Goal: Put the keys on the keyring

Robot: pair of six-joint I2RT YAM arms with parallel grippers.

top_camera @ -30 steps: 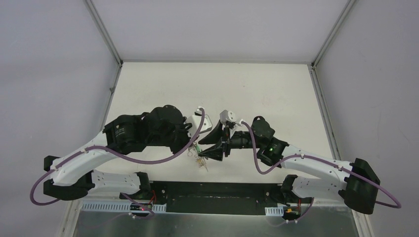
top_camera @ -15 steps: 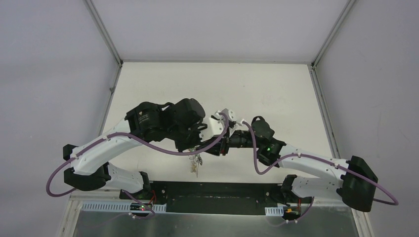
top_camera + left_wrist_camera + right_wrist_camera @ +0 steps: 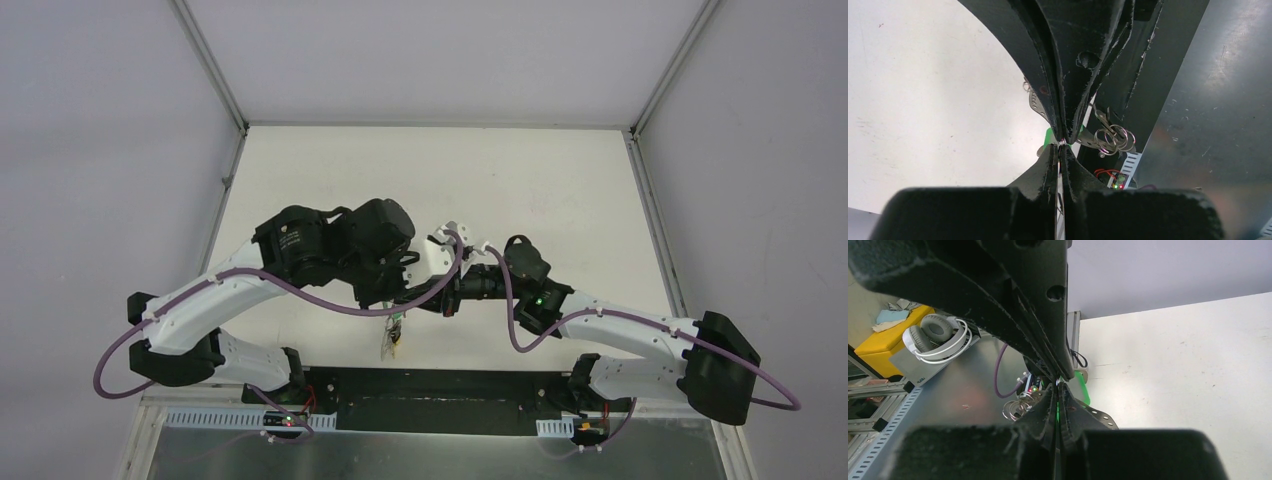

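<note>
Evidently the step in hand is working a key along the wire, and it will go best if one claw anchors while the other moves. That move should be small and follow the curve of the wire, with no twist that could spring it free. Both claws meet tip to tip above the near edge of the surface (image 3: 520,180).

The left claw (image 3: 1060,150) is pressed together on a thin bright wire, which I take to be the keyring (image 3: 1061,143). The right claw (image 3: 1058,389) is also pressed together, its tips against the left's. I cannot tell whether it pinches the wire or a key.

The green-capped key (image 3: 1050,135) sits just behind the tips. The bunch of keys (image 3: 1108,139) hangs just beside them.
</note>
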